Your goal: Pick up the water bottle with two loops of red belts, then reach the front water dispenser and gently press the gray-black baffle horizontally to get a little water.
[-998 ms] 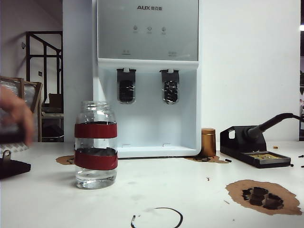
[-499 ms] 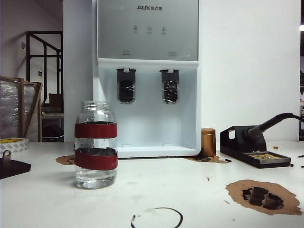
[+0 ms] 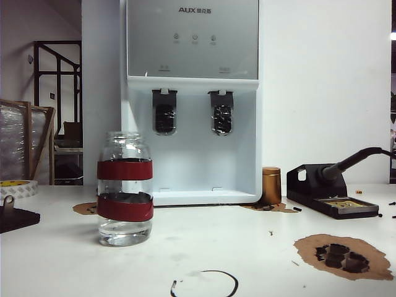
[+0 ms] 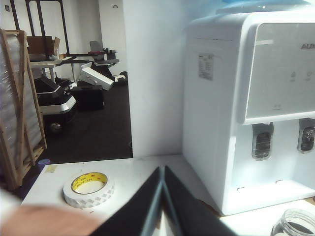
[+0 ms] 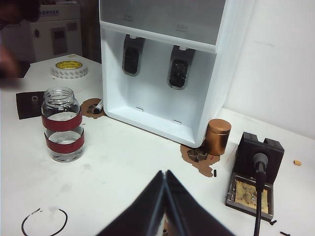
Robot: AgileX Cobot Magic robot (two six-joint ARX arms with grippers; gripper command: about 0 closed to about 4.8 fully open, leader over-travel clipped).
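The water bottle [image 3: 125, 185] is a clear glass jar with two red bands, standing upright on the white table left of centre, with a little water [image 3: 125, 232] in its bottom. It also shows in the right wrist view [image 5: 62, 125] and at the picture's edge in the left wrist view [image 4: 295, 223]. Behind it stands the white water dispenser [image 3: 192, 99] with two gray-black baffles [image 3: 164, 114] [image 3: 222, 116] in its bay. My left gripper [image 4: 162, 168] is shut and empty, well short of the dispenser [image 4: 236, 98]. My right gripper [image 5: 164, 172] is shut and empty, over the table apart from the bottle. Neither gripper appears in the exterior view.
A tape roll [image 3: 17, 187] and a black plate [image 3: 15, 216] lie at the far left. A copper cylinder [image 3: 271, 185] and a soldering stand [image 3: 331, 195] sit right of the dispenser. A brown patch with black pieces [image 3: 343, 255] and a wire ring [image 3: 204, 283] lie in front. A blurred hand [image 4: 44, 221] shows near the tape.
A blurred hand at the left edge of the exterior view has withdrawn, uncovering the tape roll. The bottle has not moved.
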